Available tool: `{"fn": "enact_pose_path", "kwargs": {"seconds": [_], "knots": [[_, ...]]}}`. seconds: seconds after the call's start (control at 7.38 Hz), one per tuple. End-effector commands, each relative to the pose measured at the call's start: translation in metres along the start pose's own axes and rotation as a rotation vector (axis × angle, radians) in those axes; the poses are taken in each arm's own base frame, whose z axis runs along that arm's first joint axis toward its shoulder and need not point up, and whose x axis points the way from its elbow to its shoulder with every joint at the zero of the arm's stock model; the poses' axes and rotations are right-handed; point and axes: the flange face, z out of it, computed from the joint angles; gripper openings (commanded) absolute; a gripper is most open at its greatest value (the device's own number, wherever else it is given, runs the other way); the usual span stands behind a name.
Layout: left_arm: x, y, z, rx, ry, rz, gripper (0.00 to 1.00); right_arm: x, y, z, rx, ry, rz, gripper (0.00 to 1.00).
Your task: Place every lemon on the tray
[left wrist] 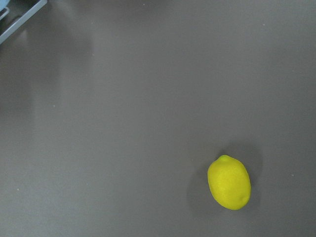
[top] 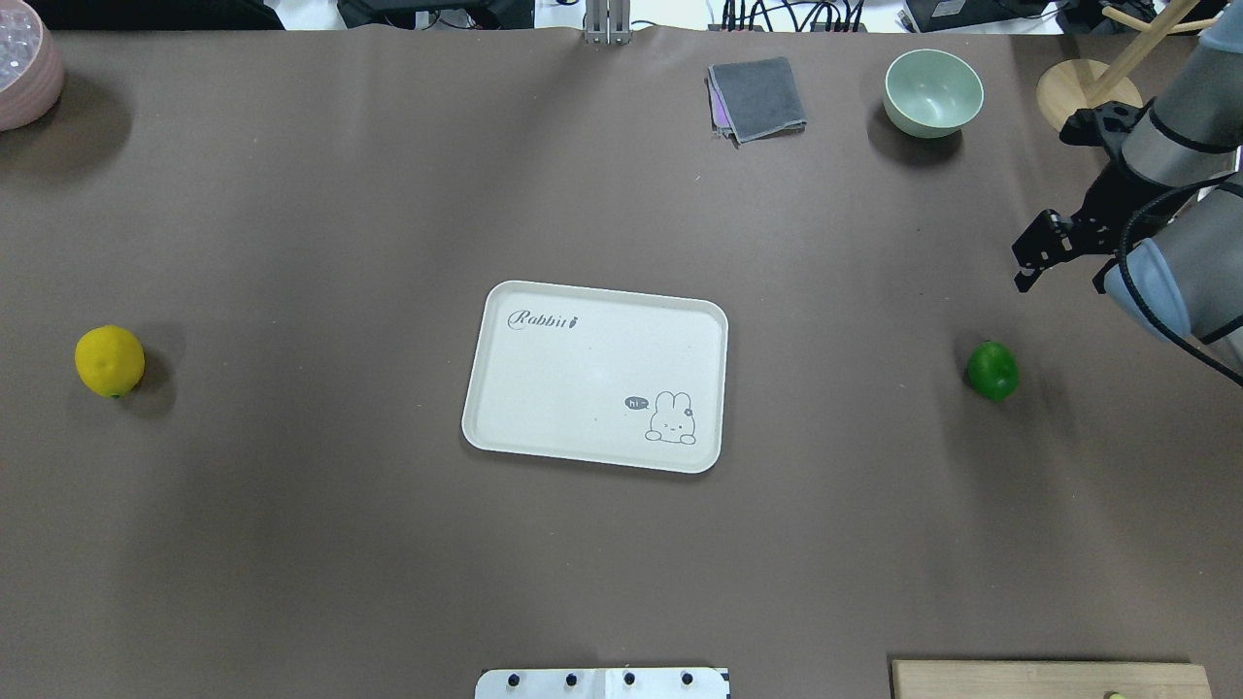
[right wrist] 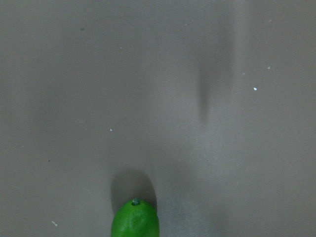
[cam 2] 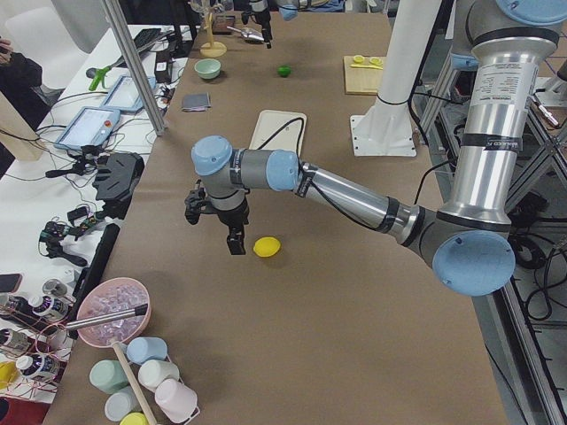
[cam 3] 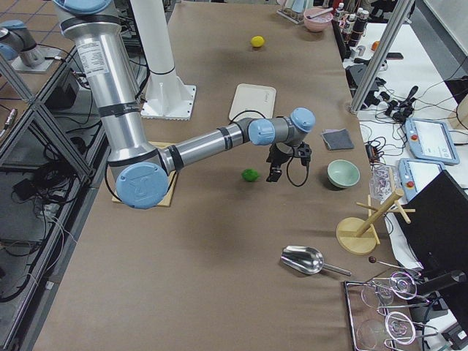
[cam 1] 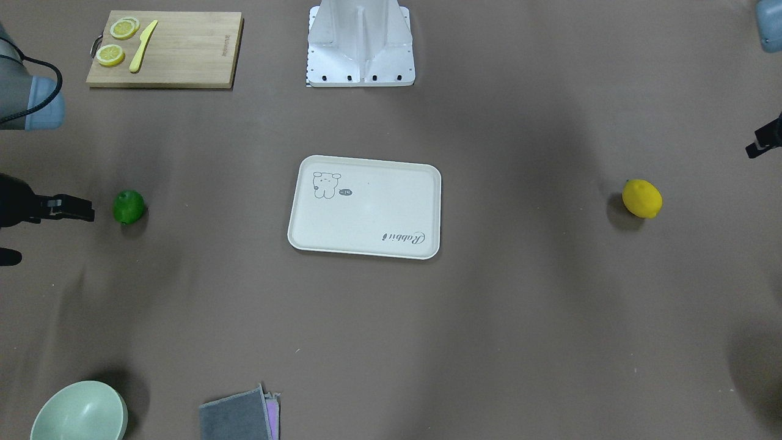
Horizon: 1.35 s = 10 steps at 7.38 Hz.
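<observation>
Overhead exterior puts the tray [top: 592,383] at the middle of the table [top: 291,544] with nothing on it; the yellow lemon [top: 110,361] lies well apart from it on the robot's left, the green lemon [top: 992,371] well apart on the right, both on the bare table; neither placement is done, and I judge this to be the approach to the first pick.

The right hand [top: 1027,260] hangs near the green lemon but not over it; the front-facing view shows its two fingers apart with nothing between them; its wrist camera catches only the top of the green lemon at the bottom edge, so I read the hand as off-centre.

The left hand [cam 2: 214,228] hovers above the table just beside the yellow lemon in the left side view; only a sliver of it shows at the edge of the front-facing view, so I cannot tell whether its fingers are apart or together; its wrist camera has the yellow lemon low and to the right, off-centre too.

Next I would bring one hand squarely over its lemon, line the fingers across the short axis, and come down until they straddle the fruit; a round, glossy lemon may roll if one finger touches first, so centring matters more than speed; then close, lift, and carry it inward to the tray.
</observation>
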Motion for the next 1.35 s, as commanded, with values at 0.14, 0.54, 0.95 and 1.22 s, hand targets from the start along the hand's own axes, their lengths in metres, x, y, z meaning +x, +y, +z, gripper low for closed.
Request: {"fn": "enact_pose_path", "kwargs": {"seconds": [0.14,0.54,0.95,1.22], "knots": [[0.046,0.009,0.034,-0.003,0.011,0.026,0.98,-0.034,0.001,0.040,-0.074,-0.003,-0.039,0.99],[0.047,0.000,0.101,0.018,-0.022,0.036,0.98,-0.026,0.002,0.066,-0.130,-0.005,-0.023,0.99],[0.063,0.000,0.131,0.015,-0.023,-0.027,0.97,-0.039,0.006,0.099,-0.201,-0.013,-0.028,0.95],[0.054,-0.003,0.159,0.035,0.000,-0.044,0.97,-0.035,0.006,0.107,-0.215,-0.008,-0.039,0.90]]}}
